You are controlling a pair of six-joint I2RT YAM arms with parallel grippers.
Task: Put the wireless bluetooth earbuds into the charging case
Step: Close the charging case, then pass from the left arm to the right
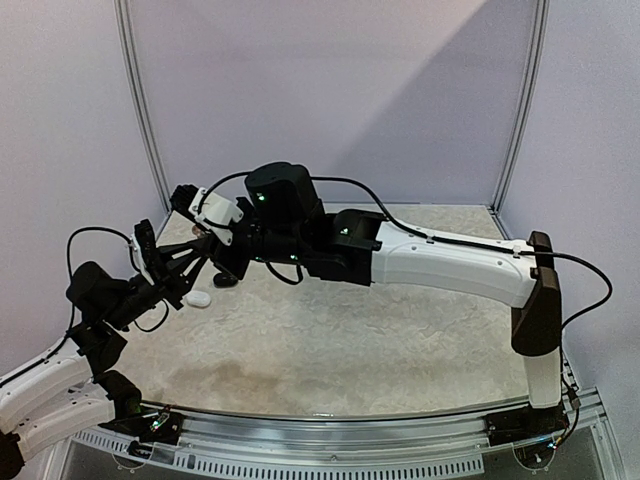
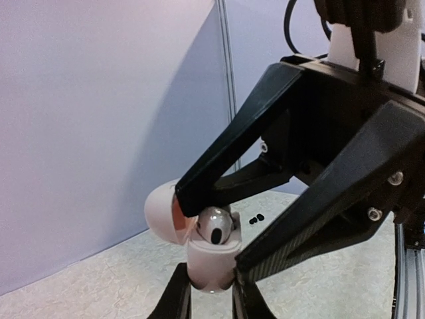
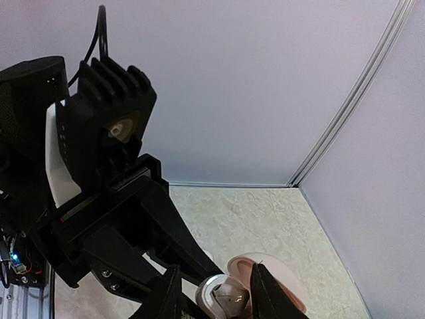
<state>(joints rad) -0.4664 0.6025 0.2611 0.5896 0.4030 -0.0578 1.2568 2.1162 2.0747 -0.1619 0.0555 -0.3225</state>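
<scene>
The left gripper [image 2: 212,292] is clamped on the base of the white charging case [image 2: 211,262], whose lid stands swung open. A white earbud [image 2: 216,226] sits in the case, between the fingers of the right gripper [image 3: 216,296]. Whether they actually pinch it, I can't tell.

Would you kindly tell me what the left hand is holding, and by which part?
The left hand holds the open charging case by its lower body, pinched between both fingers, with the lid hinged open above.
</scene>
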